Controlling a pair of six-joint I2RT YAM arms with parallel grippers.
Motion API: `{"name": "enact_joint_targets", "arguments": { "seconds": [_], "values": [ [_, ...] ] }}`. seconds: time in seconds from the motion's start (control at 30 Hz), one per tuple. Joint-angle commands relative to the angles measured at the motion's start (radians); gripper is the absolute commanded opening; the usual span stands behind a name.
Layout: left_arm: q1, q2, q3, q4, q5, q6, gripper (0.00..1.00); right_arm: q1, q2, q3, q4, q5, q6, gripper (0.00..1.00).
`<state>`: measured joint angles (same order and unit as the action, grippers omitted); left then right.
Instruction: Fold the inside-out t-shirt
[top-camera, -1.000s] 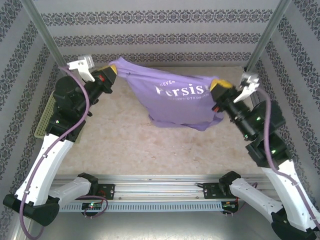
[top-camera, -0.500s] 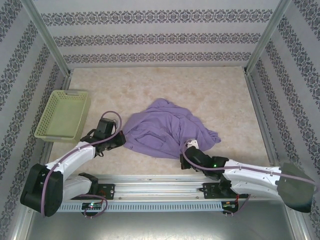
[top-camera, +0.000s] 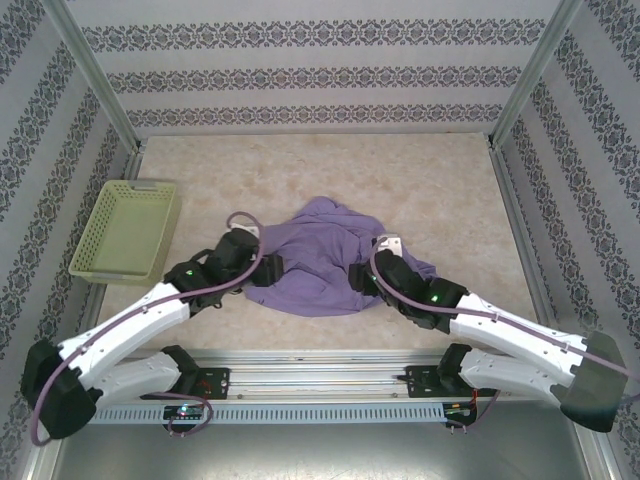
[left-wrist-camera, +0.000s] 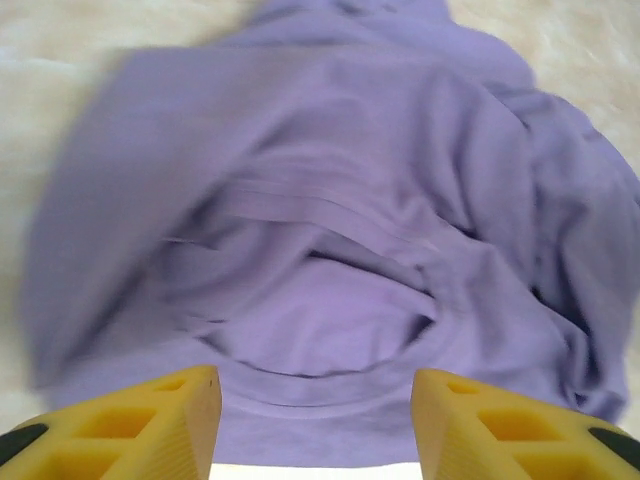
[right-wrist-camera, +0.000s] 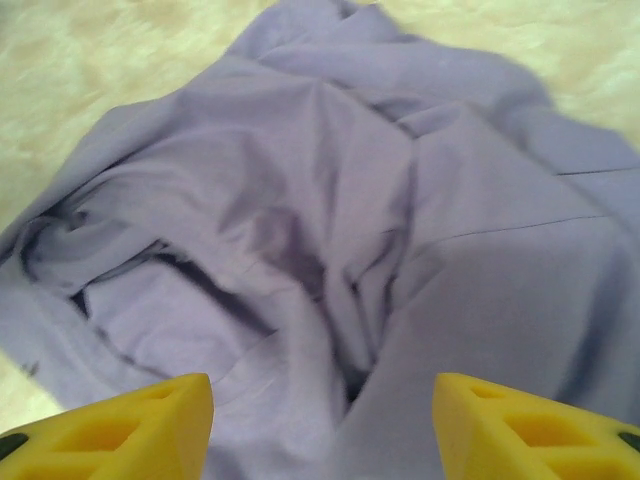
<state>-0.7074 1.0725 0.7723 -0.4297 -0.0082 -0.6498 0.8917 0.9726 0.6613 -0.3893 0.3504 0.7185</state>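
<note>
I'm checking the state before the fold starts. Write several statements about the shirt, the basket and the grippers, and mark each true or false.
1. The t-shirt lies crumpled on the table. True.
2. The t-shirt is in the basket. False: the basket sits apart from it, on the left.
3. The left gripper is open. True.
4. The right gripper holds the t-shirt in the air. False: it is open, and the t-shirt lies on the table.
</note>
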Motion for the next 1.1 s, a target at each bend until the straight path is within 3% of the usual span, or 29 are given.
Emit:
{"name": "enact_joint_targets", "arguments": {
  "seconds": [0.0, 0.13, 0.23, 0.57, 0.77, 0.9, 1.07],
  "values": [
    [-0.090, 0.163, 0.022, 0.125, -0.010, -0.075, 0.53, -0.075, 0.020, 0.027, -0.060, -0.044, -0.040, 0.60],
    [-0.109, 0.359, 0.045, 0.389, 0.083, -0.141, 0.53, -0.139, 0.057, 0.027, -0.013, -0.094, -0.025, 0.59],
    [-0.108, 0.474, 0.095, 0.465, 0.111, -0.163, 0.53, -0.146, 0.066, 0.009, 0.025, -0.115, -0.028, 0.58],
    [-0.107, 0.649, 0.187, 0.472, 0.088, -0.171, 0.58, -0.146, 0.042, -0.065, 0.089, -0.154, -0.017, 0.58],
    [-0.105, 0.685, 0.220, 0.411, 0.055, -0.155, 0.67, -0.146, 0.049, -0.058, 0.085, -0.149, -0.030, 0.59],
    [-0.097, 0.720, 0.223, 0.414, 0.054, -0.149, 0.55, -0.145, 0.083, -0.036, 0.110, -0.164, -0.034, 0.59],
    [-0.084, 0.738, 0.206, 0.442, 0.061, -0.141, 0.31, -0.147, 0.194, 0.041, 0.103, -0.172, -0.040, 0.54]
  ]
}}
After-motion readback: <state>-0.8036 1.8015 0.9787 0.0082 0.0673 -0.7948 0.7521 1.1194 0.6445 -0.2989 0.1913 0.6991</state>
